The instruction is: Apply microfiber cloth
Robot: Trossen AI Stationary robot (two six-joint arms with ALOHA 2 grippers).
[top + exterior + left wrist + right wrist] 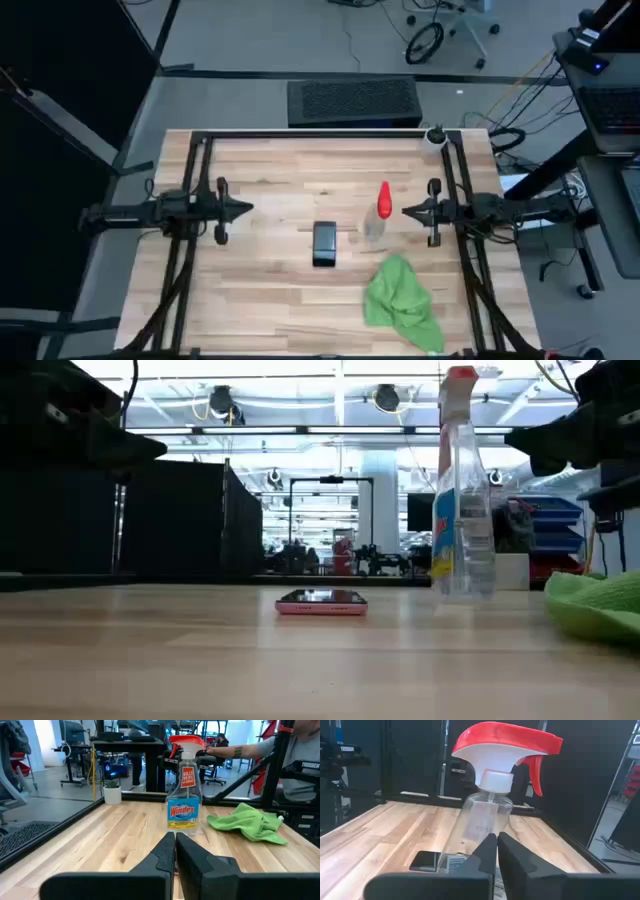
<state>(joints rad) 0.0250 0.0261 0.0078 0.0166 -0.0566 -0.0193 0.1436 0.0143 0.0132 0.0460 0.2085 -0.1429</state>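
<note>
On the wooden table (270, 270) lies the microfiber cloth (402, 303), untouched; left gripper (246, 209) and right gripper (408, 211) hover with fingers pressed together.

The high view looks straight down on the whole counter (270, 250); the low view sits at counter height, facing level across it into the room; each wrist view looks forward past its own fingers, inward across the counter; all four share the spray bottle (378, 212).

Both arms are showing as matte black jointed links. The left gripper (175, 851) and right gripper (497, 849) are each ending in two black, wedge-shaped fingers with flat inner faces.
</note>
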